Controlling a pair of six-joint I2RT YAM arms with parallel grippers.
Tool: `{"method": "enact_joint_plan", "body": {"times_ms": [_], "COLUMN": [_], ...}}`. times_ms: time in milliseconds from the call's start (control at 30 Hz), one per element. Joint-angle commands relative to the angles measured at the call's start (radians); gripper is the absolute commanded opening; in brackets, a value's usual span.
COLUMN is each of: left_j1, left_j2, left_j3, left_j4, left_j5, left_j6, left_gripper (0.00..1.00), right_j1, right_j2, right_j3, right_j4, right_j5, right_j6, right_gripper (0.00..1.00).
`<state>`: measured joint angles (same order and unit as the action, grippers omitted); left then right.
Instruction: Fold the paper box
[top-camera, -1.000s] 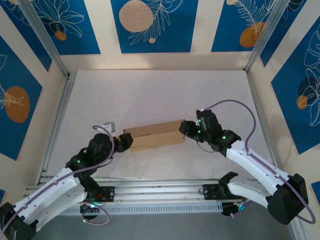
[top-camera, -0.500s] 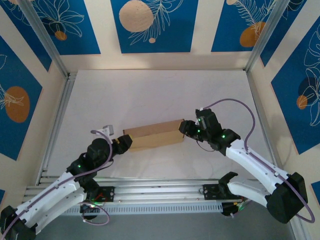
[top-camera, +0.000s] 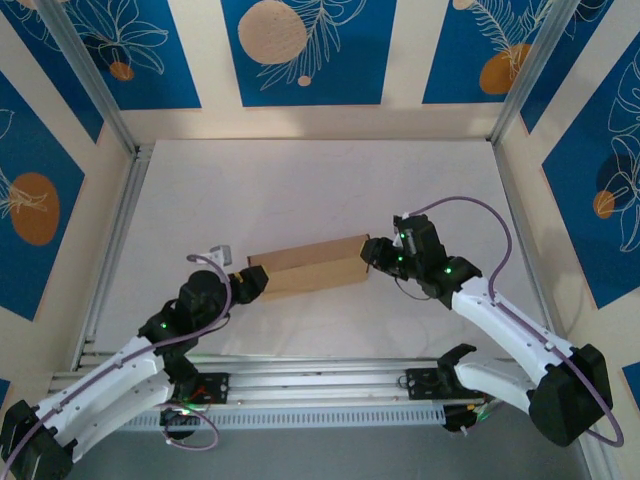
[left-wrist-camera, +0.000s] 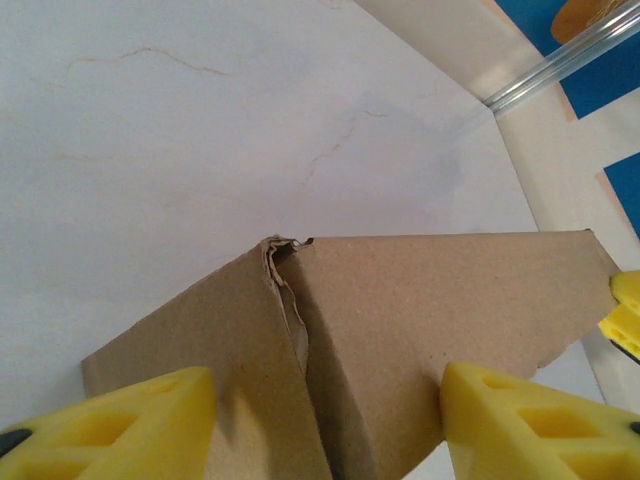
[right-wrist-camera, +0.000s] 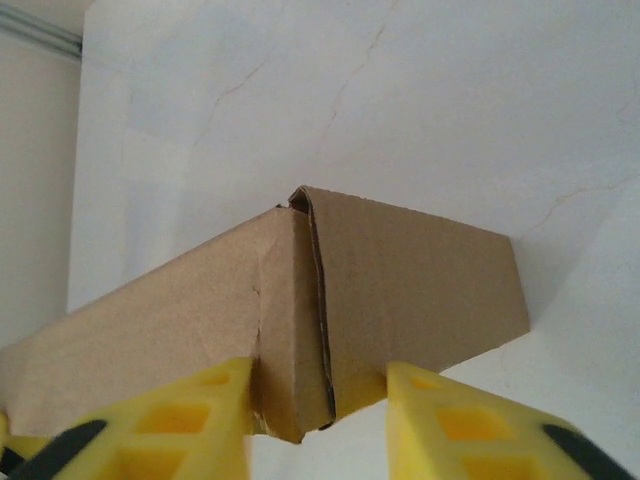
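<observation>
A: Item one, and where?
B: Paper box (top-camera: 308, 267), plain brown cardboard, folded into a long block. It lies aslant near the middle of the table (top-camera: 300, 180).
A: Item two?
B: Left gripper (top-camera: 252, 282), left of table centre, yellow fingers (left-wrist-camera: 120, 425) clamped across one box end.
A: Item three?
B: Right gripper (top-camera: 372, 255), right of table centre, pinching the other end.
</observation>
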<state>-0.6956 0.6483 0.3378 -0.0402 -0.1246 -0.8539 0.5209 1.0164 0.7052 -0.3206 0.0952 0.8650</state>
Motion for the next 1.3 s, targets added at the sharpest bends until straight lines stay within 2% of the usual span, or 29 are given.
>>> {"method": "enact_joint_plan", "body": {"times_ms": [0,200,433,633,800,967,1067,1167,1267], "left_j1": [0.006,0.005,0.0,-0.021,-0.022,-0.023,-0.015,0.052,0.137], "left_j2": [0.065,0.058,0.031,-0.068,-0.115,-0.078,-0.001,0.158,0.309], "left_j3": [0.009,0.09,0.016,-0.001,-0.022,0.0,0.062,0.134,0.164], "left_j4": [-0.177,-0.208,-0.182,-0.262,-0.275,-0.249,-0.268,-0.273,-0.182], "left_j5": [0.025,0.026,0.095,0.076,0.093,0.081,-0.003,-0.048,0.033], "left_j6": [0.106,0.159,0.106,0.075,0.036,0.075,0.132,0.162,0.165], "left_gripper": [0.63,0.66,0.57,0.56,0.56,0.65,0.7,0.72,0.72], "right_j1": [0.006,-0.015,-0.003,0.108,0.128,0.111,0.066,0.003,-0.041], "right_j2": [-0.006,-0.077,-0.102,-0.296,-0.374,-0.331,-0.234,-0.094,0.029], "right_j3": [-0.011,0.019,-0.1,-0.195,-0.208,-0.186,-0.138,-0.089,-0.05], "right_j4": [-0.185,-0.189,-0.137,-0.128,-0.155,-0.18,-0.201,-0.208,-0.192], "right_j5": [-0.036,-0.046,-0.088,0.045,0.055,0.072,0.05,-0.008,-0.066], "right_j6": [-0.069,-0.128,-0.108,-0.099,-0.116,-0.105,-0.084,-0.063,-0.052], "right_gripper": [0.48,0.6,0.53,0.5,0.51,0.56,0.56,0.55,0.56]}}
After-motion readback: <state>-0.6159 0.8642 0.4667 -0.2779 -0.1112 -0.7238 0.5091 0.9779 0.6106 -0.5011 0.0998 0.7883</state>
